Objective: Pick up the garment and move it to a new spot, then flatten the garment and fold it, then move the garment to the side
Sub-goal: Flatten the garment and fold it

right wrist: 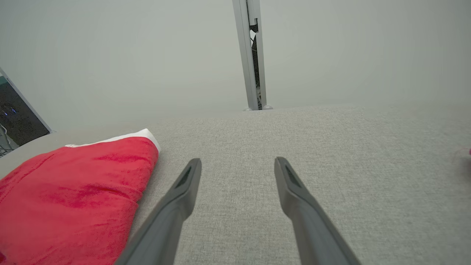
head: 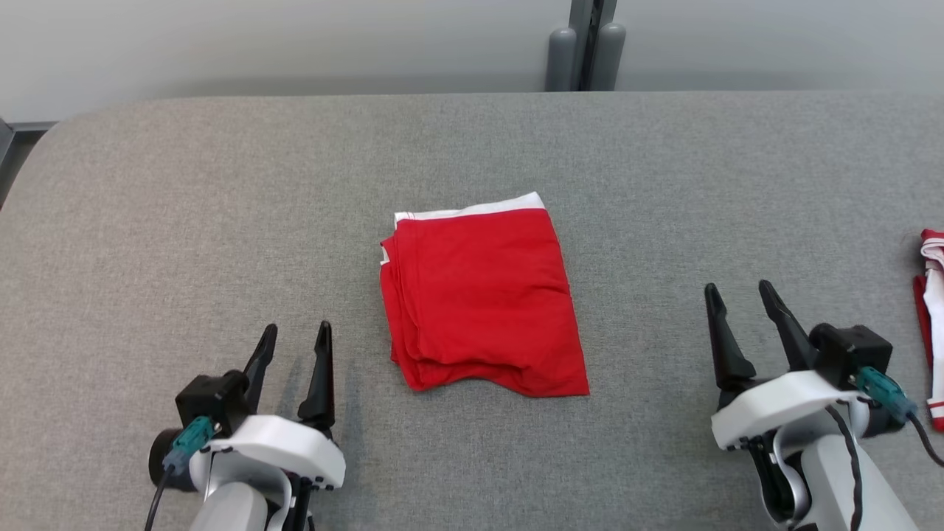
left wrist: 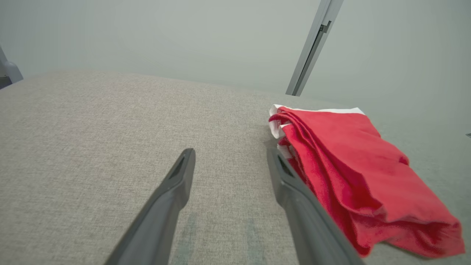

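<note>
From the head view, the red garment (head: 483,295) lies folded in a neat block at the middle of the grey desk (head: 221,184), its white band toward the far edge. The left gripper (head: 296,327) and right gripper (head: 739,287) sit near the front edge on either side of it, both wide and empty. Another red-and-white cloth (head: 933,317) lies at the right edge.

In the left wrist view, the garment's stacked layers sit just beside one finger.

In the right wrist view, the garment lies apart from the spread fingers.

The folding looks done, so moving the garment aside seems next. It would be best to pinch all layers together, low at an edge, so the stack doesn't fall open.
</note>
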